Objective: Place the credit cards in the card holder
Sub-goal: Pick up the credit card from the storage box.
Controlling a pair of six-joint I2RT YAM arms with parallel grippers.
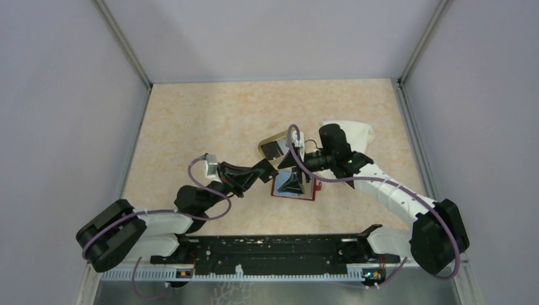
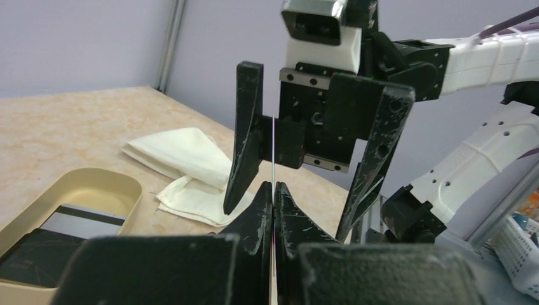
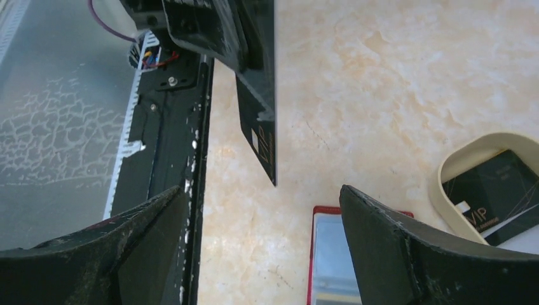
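Observation:
My left gripper [image 2: 273,185] is shut on a black credit card [image 3: 262,136], held upright above the table; from the left wrist it shows edge-on as a thin line [image 2: 273,146]. The red card holder [image 3: 327,254] lies open on the table with a pale card in its window. My right gripper [image 3: 262,190] hangs open over the holder [image 1: 309,189], facing the held card, with nothing between its fingers. More black credit cards [image 3: 499,194] lie in the tan oval tray [image 3: 445,171].
A white cloth [image 1: 356,132] lies folded at the back right, to the right of the tray [image 1: 264,147]. The black base rail [image 1: 279,248] runs along the near edge. Grey walls close in the table on three sides.

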